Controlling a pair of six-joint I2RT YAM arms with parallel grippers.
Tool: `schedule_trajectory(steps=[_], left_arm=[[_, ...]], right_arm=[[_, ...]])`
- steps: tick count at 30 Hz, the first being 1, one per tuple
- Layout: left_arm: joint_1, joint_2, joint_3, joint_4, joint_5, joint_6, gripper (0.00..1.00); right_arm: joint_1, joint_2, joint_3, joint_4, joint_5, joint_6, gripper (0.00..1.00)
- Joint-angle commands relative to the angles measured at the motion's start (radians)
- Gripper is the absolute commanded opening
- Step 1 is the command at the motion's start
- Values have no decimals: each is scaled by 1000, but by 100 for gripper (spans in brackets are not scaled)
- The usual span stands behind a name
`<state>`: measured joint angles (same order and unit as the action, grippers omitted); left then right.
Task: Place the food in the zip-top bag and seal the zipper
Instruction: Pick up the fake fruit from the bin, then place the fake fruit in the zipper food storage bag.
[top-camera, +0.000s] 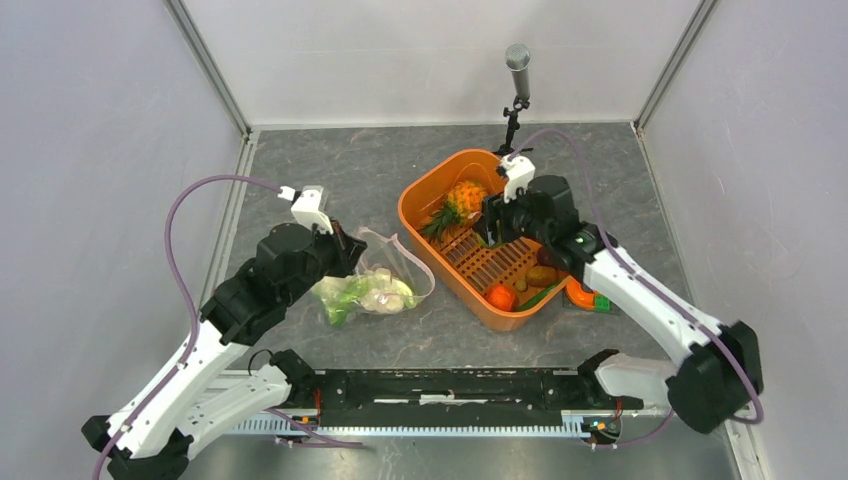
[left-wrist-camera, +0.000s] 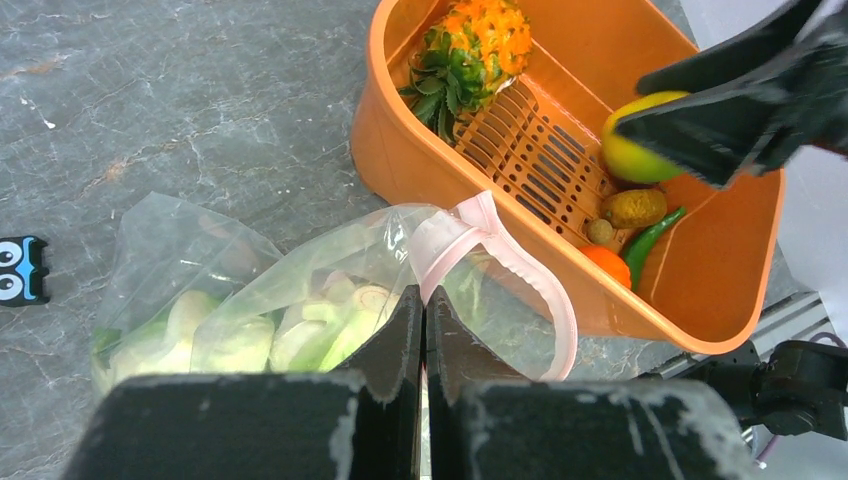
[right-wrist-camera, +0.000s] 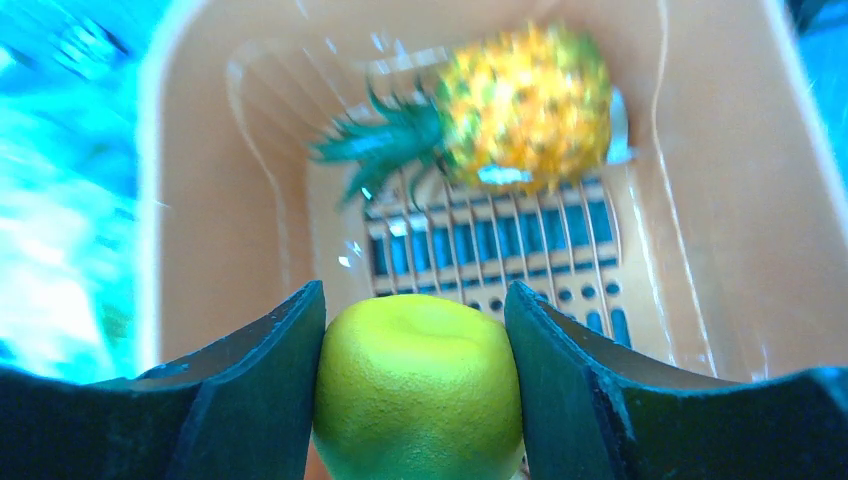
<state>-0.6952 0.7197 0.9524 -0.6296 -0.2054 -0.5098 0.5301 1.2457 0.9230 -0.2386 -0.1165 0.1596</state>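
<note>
In the top view the zip-top bag (top-camera: 375, 285) lies on the counter (top-camera: 330, 170) left of centre, just beside the orange basket (top-camera: 415, 215), with the cabbage (top-camera: 340, 297) and the cauliflower (top-camera: 385, 295) inside it and its pinkish zipper (left-wrist-camera: 520, 270) standing apart in a loop. The left gripper (left-wrist-camera: 424, 312) has its fingers pressed together on the edge of the bag's mouth. The right gripper (right-wrist-camera: 412, 305), over the basket right of centre, pinches the yellow-green mango (right-wrist-camera: 418, 390), while the pineapple (top-camera: 462, 200) lies in the basket's upper end.
</note>
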Motion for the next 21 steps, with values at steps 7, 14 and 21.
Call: schedule_trajectory(steps=[7, 14, 21], left_arm=[[6, 23, 42, 28, 46, -48, 2], [6, 53, 54, 32, 92, -85, 2], [6, 55, 87, 33, 132, -93, 2]], right_arm=[[62, -160, -41, 365, -274, 219, 46], [251, -127, -21, 497, -281, 262, 46], [359, -18, -23, 515, -204, 227, 46]])
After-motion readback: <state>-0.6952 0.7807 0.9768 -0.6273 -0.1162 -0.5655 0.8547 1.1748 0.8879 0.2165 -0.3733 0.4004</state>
